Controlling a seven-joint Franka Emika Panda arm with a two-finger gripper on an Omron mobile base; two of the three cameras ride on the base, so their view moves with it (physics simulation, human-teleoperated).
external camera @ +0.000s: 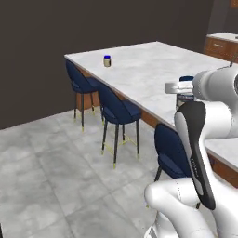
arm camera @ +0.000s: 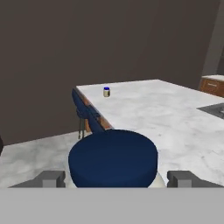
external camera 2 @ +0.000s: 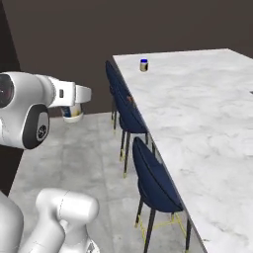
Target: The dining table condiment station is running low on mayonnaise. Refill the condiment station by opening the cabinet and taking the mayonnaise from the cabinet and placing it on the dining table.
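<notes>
mayonnaise: held in the gripper, dark lid facing the hand camera, off the surface's long edge
jaws: closed on the jar, one tip each side
surface: tan jar near far corner
chairs: along near edge

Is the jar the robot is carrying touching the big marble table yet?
Apart. In the right base view the jar hangs in the gripper out over the floor, well to the side of the table, with chairs between them.

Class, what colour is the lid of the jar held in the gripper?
Dark navy; the mayonnaise lid shows best in the hand view, between the gripper fingers.
</notes>
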